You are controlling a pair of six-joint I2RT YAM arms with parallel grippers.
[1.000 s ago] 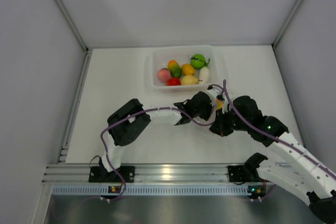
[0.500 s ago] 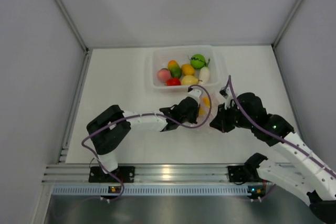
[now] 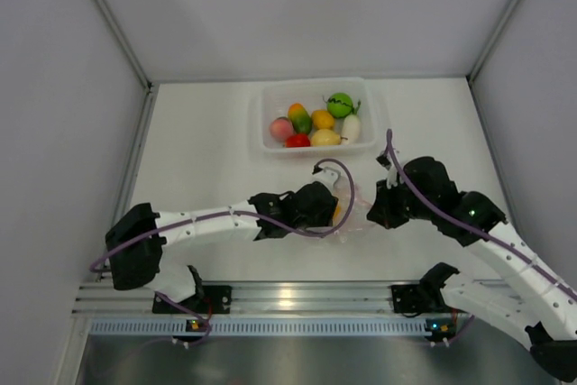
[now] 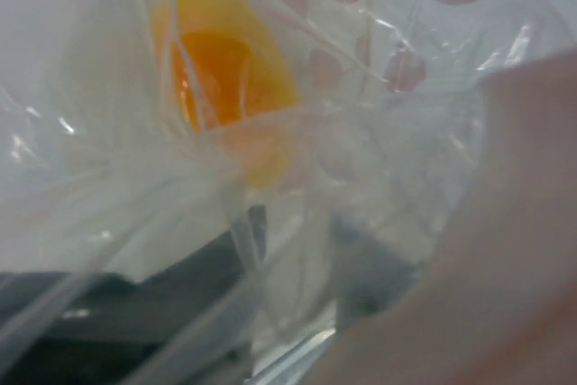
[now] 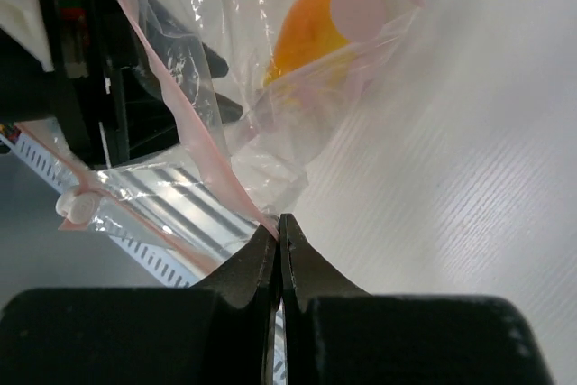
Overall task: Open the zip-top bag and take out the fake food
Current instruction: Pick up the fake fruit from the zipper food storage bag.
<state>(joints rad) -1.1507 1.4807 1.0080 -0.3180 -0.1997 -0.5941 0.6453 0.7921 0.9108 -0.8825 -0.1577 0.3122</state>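
The zip-top bag hangs crumpled over the table between my two grippers. One orange-yellow piece of fake food is still inside it, also seen through the film in the right wrist view. My right gripper is shut on the bag's edge by the pink zip strip. My left gripper reaches into the bag's mouth, its black fingers apart, with film draped over them and short of the orange piece. From above, the left gripper sits left of the bag and the right gripper to its right.
A rigid clear tub stands at the back centre with several pieces of fake food in it. The aluminium rail runs along the near table edge. Grey walls close in both sides.
My left arm has stretched out low and pulled its gripper and the bag nearer, away from the tub. Its fingers went shut, then parted again. The right gripper stayed shut on the bag.
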